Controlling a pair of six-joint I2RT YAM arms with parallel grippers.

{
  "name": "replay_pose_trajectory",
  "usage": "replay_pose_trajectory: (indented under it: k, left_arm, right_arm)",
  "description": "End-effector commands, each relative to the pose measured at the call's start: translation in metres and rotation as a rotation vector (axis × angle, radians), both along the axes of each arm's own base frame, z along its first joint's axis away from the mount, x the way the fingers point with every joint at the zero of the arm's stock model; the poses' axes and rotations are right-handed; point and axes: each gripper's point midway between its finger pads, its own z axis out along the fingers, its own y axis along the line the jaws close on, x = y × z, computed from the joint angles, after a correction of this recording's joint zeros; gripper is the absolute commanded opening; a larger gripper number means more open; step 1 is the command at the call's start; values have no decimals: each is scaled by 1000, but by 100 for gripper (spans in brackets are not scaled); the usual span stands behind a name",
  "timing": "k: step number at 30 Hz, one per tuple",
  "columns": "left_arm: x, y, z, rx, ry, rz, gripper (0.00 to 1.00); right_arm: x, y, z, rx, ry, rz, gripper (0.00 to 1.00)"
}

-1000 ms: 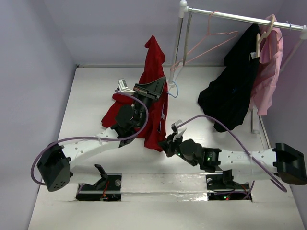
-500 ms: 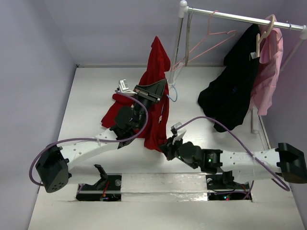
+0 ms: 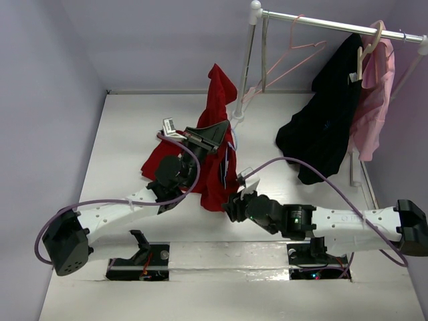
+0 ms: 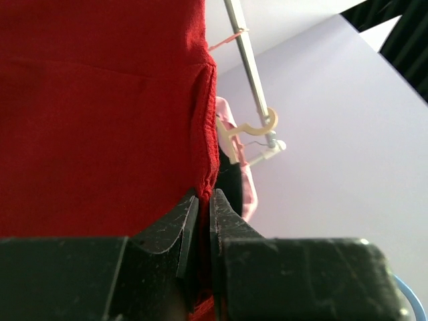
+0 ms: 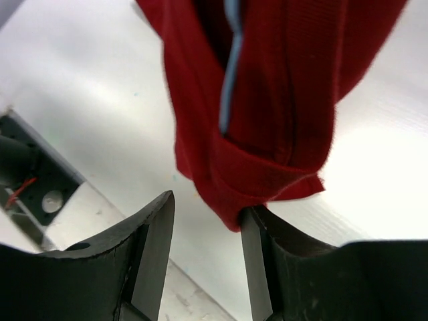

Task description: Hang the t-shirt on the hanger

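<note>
The red t-shirt (image 3: 217, 90) hangs bunched in the air above the table, and its lower folds trail onto the white surface. My left gripper (image 3: 217, 132) is shut on a seam of the t-shirt (image 4: 100, 100), with cloth pinched between its fingers (image 4: 231, 221). A stretch of the light-blue hanger (image 5: 231, 67) runs inside the folds, and a short blue arc of it (image 3: 233, 138) shows beside the left gripper. My right gripper (image 3: 231, 204) sits low at the t-shirt's bottom hem (image 5: 267, 180). It is open, and the hem rests against the tip of one finger (image 5: 253, 231).
A clothes rail (image 3: 334, 25) crosses the back right on a white pole (image 3: 246, 60). A thin pink hanger (image 3: 294, 50), a black garment (image 3: 321, 127) and a pink garment (image 3: 374, 100) hang from it. Lilac walls close in the left and back sides.
My right gripper has opened and let go of the t-shirt's lower hem. The left arm has lowered the held t-shirt slightly.
</note>
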Motion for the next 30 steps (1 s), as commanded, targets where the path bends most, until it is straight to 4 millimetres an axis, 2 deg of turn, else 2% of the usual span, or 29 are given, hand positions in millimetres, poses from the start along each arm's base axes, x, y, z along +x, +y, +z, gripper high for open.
replay_pose_trajectory:
  k: [1, 4, 5, 7, 10, 13, 18, 23, 24, 28, 30]
  left_arm:
    - [-17, 9, 25, -108, -35, -66, 0]
    - [-20, 10, 23, -104, -23, -75, 0]
    - [-21, 12, 24, -108, -25, -76, 0]
    - [-22, 13, 22, -104, -23, -75, 0]
    - [-24, 17, 24, -107, -30, -70, 0]
    - [-23, 17, 24, -97, -28, -62, 0]
    - [-21, 16, 18, -108, -13, -61, 0]
    - [-25, 13, 15, -130, 1, -88, 0]
    - [-24, 14, 14, -127, 8, -84, 0]
    - [-28, 9, 13, -128, 19, -101, 0]
    - [-31, 7, 12, -123, 22, -106, 0]
  right_arm:
    - [15, 1, 24, -14, -86, -59, 49]
    - [26, -3, 32, -18, -117, -99, 47]
    - [27, -4, 32, -17, -123, -105, 41]
    - [32, -7, 32, -14, -120, -110, 39]
    - [30, -4, 32, -8, -113, -83, 40]
    - [30, -2, 34, -3, -114, -80, 37]
    - [31, 9, 59, 71, -140, -64, 36]
    - [45, 12, 80, 67, -216, -118, 35]
    - [51, 14, 91, 92, -238, -132, 35]
    - [75, 12, 104, 71, -302, -194, 33]
    - [84, 8, 113, 96, -322, -217, 29]
